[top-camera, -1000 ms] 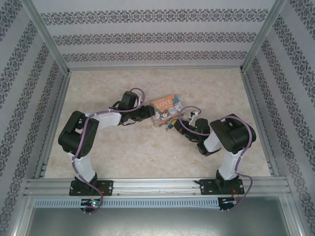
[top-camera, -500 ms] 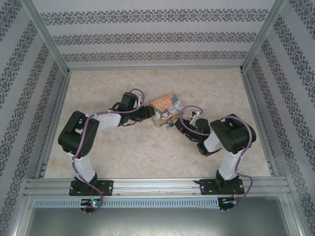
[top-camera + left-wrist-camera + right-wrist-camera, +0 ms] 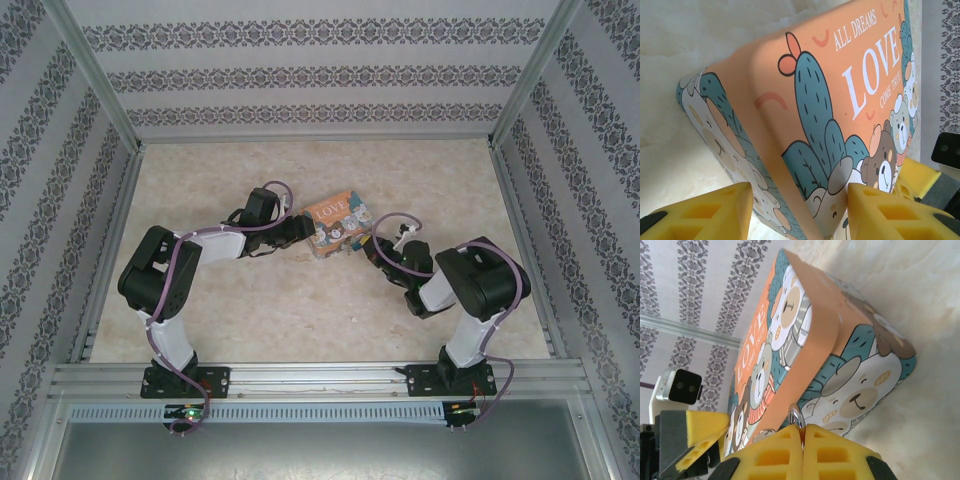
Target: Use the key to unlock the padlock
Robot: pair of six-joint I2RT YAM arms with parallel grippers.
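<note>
The orange "LOVE" tin (image 3: 337, 224) lies flat mid-table. My left gripper (image 3: 298, 232) is at its left end. In the left wrist view the yellow fingers (image 3: 715, 210) straddle the tin's (image 3: 840, 100) near corner but the left gripper (image 3: 799, 200) is half open, not shut on it. My right gripper (image 3: 362, 246) is at the tin's near right edge. Seen from the right wrist, that gripper (image 3: 802, 427) is shut on a thin silvery piece, apparently the key (image 3: 798, 418), which pokes out against the tin's (image 3: 840, 340) lid edge. The padlock is hidden.
Patterned walls and aluminium posts (image 3: 95, 75) enclose the marble tabletop (image 3: 250, 300). A small silvery round fitting (image 3: 762, 435) sits on the tin's lid edge beside my right fingers. The left gripper's yellow finger (image 3: 700, 427) shows past the tin.
The right arm's elbow has swung right, and its gripper has shifted up and right along the tin's near edge. The left arm and the tin stayed put.
</note>
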